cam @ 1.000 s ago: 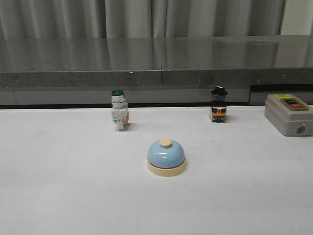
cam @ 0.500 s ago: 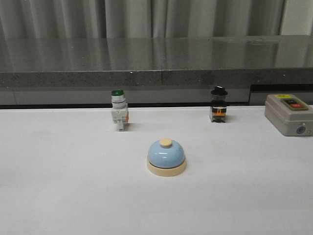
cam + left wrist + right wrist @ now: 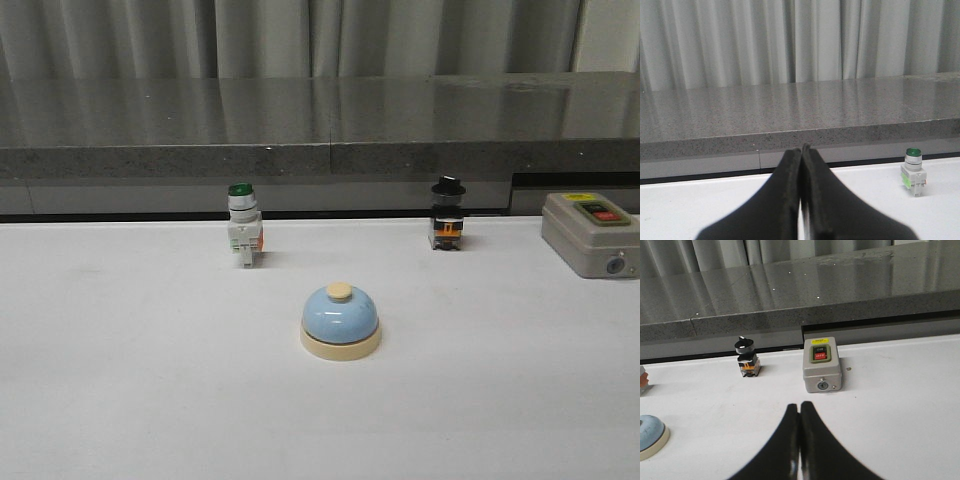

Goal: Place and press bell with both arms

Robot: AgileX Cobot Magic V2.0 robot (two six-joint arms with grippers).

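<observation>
The light-blue bell (image 3: 340, 320) with cream base and cream button stands upright on the white table (image 3: 120, 380), near the middle. Its edge also shows in the right wrist view (image 3: 650, 436). Neither arm shows in the front view. My left gripper (image 3: 801, 148) is shut and empty, well back from the bell, which does not show in the left wrist view. My right gripper (image 3: 799, 405) is shut and empty, to the right of the bell and apart from it.
A green-capped white switch (image 3: 243, 224) stands behind the bell to the left, and shows in the left wrist view (image 3: 913, 171). A black-capped switch (image 3: 447, 214) stands behind to the right. A grey button box (image 3: 592, 234) sits at the far right. A grey stone ledge (image 3: 320, 125) runs along the back.
</observation>
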